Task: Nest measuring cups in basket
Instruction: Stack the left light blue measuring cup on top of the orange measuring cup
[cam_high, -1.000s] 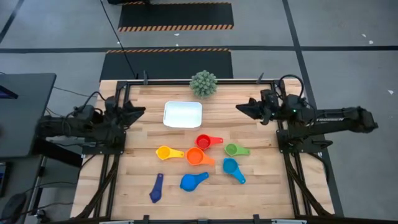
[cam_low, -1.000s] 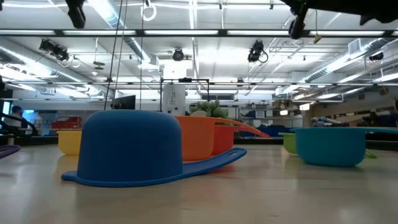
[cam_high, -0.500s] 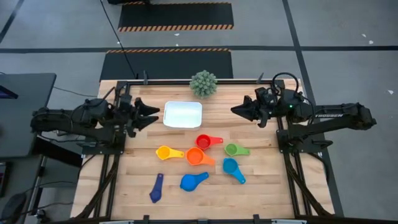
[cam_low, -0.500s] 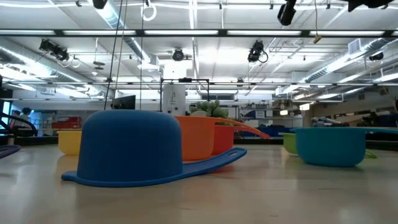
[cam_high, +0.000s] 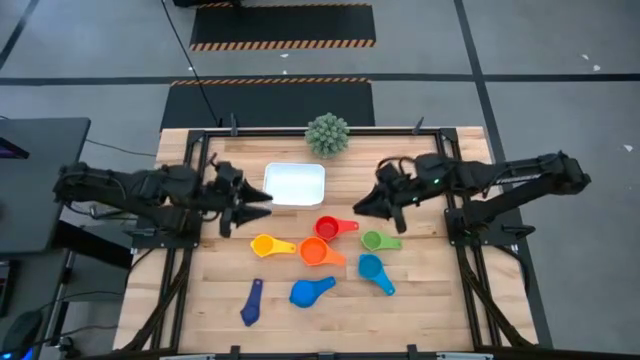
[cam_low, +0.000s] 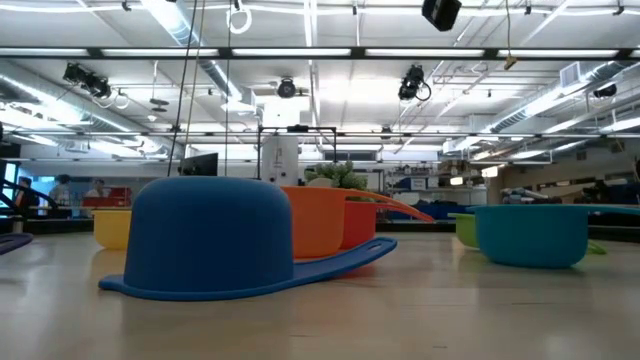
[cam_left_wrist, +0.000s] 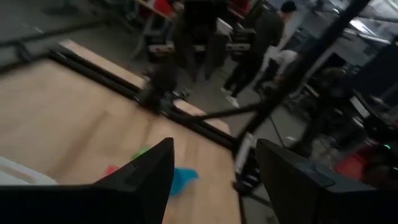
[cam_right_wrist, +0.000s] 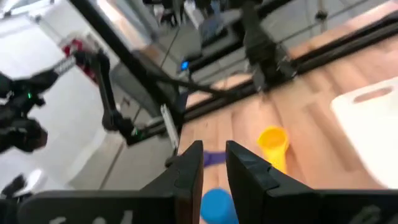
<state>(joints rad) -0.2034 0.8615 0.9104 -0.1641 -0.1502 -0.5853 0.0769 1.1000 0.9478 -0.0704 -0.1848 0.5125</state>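
Both my arms have swung in toward the basket (cam_high: 294, 184) — left gripper (cam_high: 262, 207) spread open beside it, right gripper (cam_high: 361, 204) nearly closed and empty, near the red cup (cam_high: 327, 229) (cups all outside it) — so picking begins.

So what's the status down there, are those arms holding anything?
Left pincer open, empty, beside white rectangular plastic basket. Right pincer empty, by red plastic measuring cup. Basket empty; nothing in the way.

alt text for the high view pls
Seven colourful measuring cups lie scattered on a wooden table, below an empty white basket. The left gripper and right gripper reach inward, neither holding anything.
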